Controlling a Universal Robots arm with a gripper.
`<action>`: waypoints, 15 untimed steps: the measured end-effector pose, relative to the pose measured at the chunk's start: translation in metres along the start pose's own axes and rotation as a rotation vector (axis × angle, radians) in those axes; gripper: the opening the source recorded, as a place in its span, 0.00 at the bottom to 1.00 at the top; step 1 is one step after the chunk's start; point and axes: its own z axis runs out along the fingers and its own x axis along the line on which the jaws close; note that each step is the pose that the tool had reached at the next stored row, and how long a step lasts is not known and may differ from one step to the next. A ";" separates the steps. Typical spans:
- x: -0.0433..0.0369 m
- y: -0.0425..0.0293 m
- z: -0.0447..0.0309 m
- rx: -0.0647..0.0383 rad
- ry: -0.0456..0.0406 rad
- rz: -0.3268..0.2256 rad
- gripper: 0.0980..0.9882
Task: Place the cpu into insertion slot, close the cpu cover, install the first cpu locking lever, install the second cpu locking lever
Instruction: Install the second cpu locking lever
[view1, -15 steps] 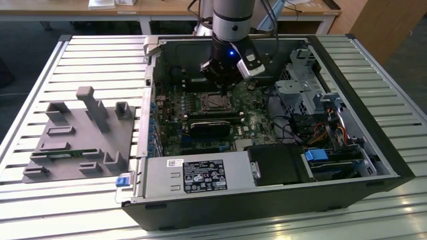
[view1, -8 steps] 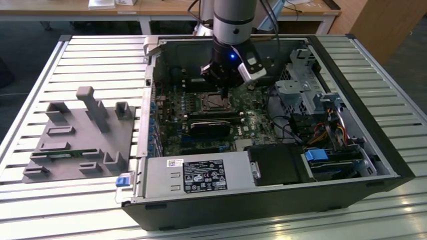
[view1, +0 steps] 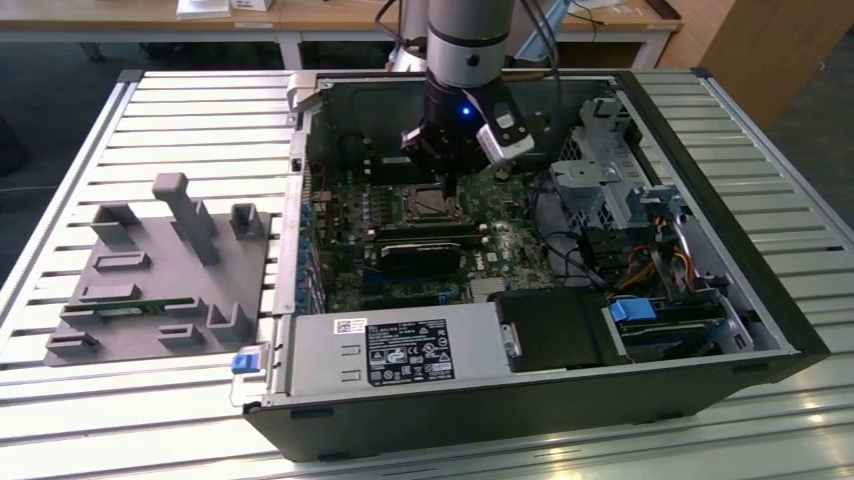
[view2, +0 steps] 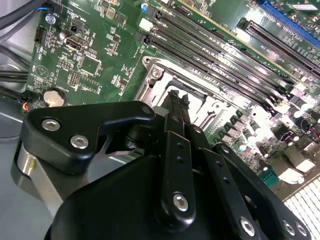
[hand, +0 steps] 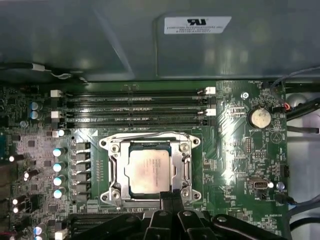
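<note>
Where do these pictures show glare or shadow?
In the first wrist view, light glares off the dull silver square cpu in its silver-rimmed socket; in the exterior view, the slatted metal table shines near the front and the open black computer case is dim inside.

Little here can be properly read from where I stand. A white sticker (hand: 198, 24) on the grey case wall in the first wrist view carries dark print too fine to make out, and the black label (view1: 408, 352) on the power supply (view1: 320, 365) shows only small white symbols.
</note>
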 end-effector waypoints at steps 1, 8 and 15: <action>0.0000 -0.0001 -0.0005 0.000 0.0000 0.000 0.01; 0.0003 -0.0106 -0.0008 -0.002 0.0015 0.000 0.01; 0.0000 -0.0188 0.0009 -0.072 0.0050 0.001 0.01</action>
